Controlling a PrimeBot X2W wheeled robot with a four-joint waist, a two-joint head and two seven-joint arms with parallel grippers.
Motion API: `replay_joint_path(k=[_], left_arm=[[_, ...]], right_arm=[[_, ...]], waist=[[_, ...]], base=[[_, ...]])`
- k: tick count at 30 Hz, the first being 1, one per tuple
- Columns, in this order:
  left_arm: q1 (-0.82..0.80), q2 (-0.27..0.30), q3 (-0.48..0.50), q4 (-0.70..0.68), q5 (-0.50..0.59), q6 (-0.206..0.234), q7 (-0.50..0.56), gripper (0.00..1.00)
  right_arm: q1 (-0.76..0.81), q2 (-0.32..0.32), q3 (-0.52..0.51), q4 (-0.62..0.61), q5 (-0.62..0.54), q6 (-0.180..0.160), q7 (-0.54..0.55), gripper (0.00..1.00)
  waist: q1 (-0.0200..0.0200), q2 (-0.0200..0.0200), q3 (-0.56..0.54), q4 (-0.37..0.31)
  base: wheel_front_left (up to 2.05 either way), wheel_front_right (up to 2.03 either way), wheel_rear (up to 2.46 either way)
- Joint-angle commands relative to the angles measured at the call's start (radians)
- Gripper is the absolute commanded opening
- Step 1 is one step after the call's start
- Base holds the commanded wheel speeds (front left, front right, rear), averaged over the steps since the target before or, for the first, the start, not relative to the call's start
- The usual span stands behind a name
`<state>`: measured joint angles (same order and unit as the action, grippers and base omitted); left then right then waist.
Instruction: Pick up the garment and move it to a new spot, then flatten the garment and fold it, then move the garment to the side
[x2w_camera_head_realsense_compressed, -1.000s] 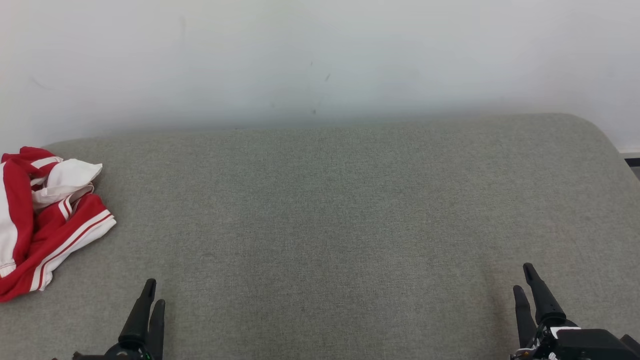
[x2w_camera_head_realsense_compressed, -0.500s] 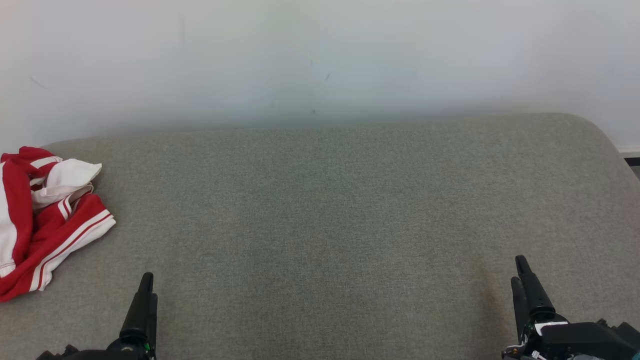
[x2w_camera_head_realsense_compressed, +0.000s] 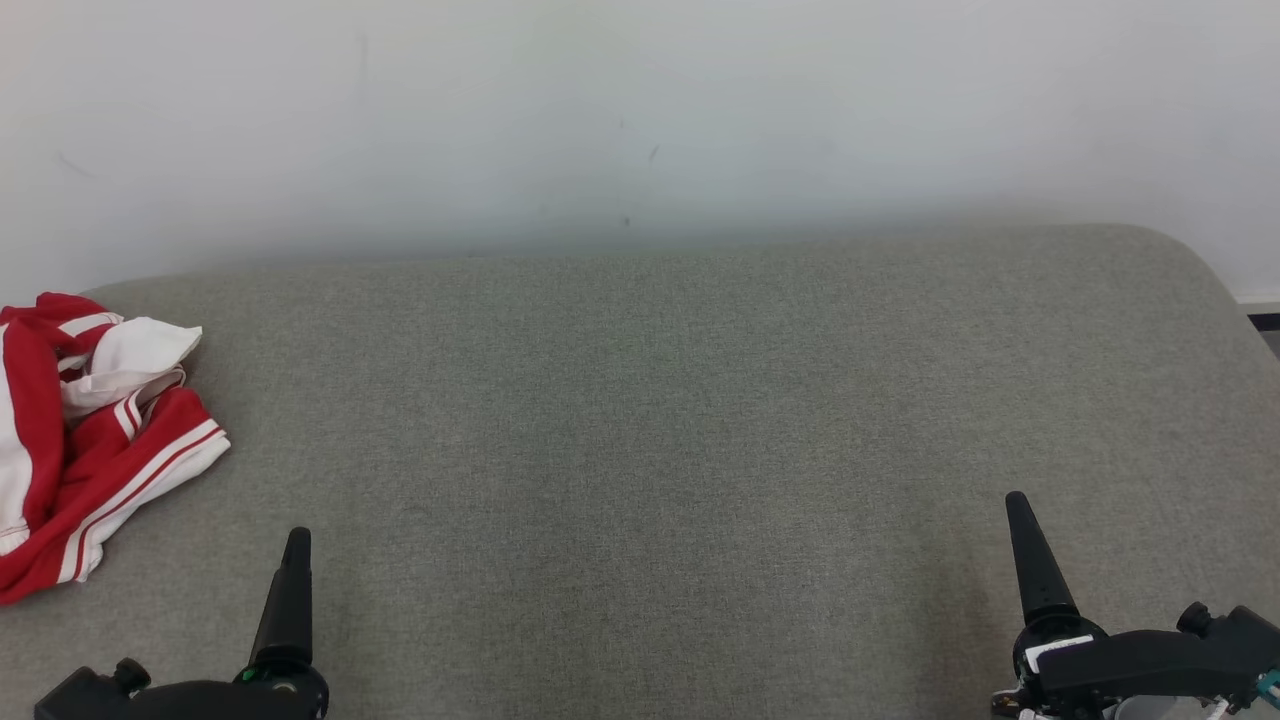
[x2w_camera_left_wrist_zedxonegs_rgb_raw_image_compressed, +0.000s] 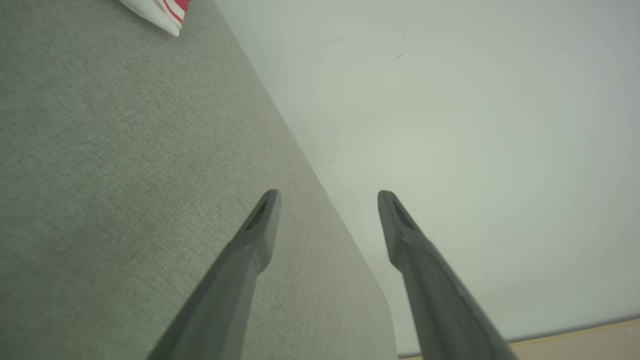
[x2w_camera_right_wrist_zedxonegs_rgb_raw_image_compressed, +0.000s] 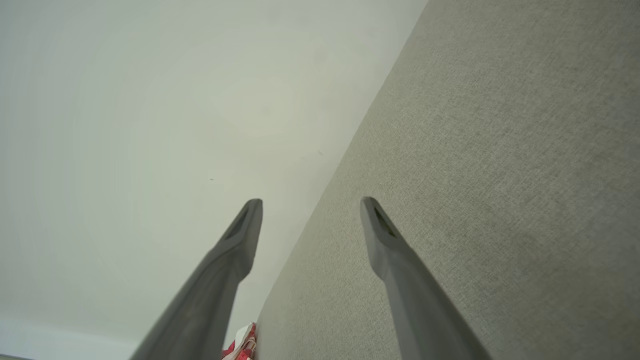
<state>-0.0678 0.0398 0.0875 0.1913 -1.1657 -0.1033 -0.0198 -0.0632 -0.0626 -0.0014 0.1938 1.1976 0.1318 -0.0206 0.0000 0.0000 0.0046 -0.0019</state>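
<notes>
The left gripper stands with its two dark fingers spread wide apart and nothing between them, as its wrist view shows. It sits low at the near left of a grey-green upholstered cushion, fingers pointing toward the far wall. The right gripper is likewise spread wide and empty, low at the near right of the same cushion. Neither touches any cloth. The garment, red with white panels and white stripes, lies in a crumpled heap at the far left edge of the cushion. It is ahead and to the left of the left gripper and well apart from the right one. Part of it runs off the left side of the head view. It looks like thin sportswear fabric: probably light, soft and limp, likely to sag and trail when lifted rather than keep any shape. A pinch on one layer may drag the other layers along unevenly. The striped hem, lying nearest the left gripper, seems the best place to take hold, being a flat, doubled edge that stands clear of the pile.
</notes>
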Motion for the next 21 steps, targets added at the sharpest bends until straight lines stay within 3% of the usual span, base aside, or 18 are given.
replay_joint_path(k=[1, 12, 21], left_arm=[[-0.001, 0.006, -0.003, -0.024, 0.045, 0.005, -0.012, 1.00], [0.021, 0.011, -0.032, -0.061, 0.315, 0.015, -0.051, 1.00], [0.034, 0.018, -0.045, -0.081, 0.465, 0.032, -0.081, 1.00]], right_arm=[[-0.010, -0.010, 0.007, -0.021, -0.036, -0.001, -0.011, 1.00], [-0.003, -0.020, 0.028, -0.036, -0.253, -0.001, -0.050, 1.00], [0.002, -0.022, 0.050, -0.036, -0.422, -0.001, -0.080, 1.00]], waist=[[0.0000, 0.0000, 0.000, 0.000], [0.0000, 0.0000, -0.002, 0.002], [0.0000, 0.0000, -0.002, 0.004]], base=[[0.00, 0.00, 0.00], [0.00, 0.00, 0.00], [0.00, 0.00, 0.00]])
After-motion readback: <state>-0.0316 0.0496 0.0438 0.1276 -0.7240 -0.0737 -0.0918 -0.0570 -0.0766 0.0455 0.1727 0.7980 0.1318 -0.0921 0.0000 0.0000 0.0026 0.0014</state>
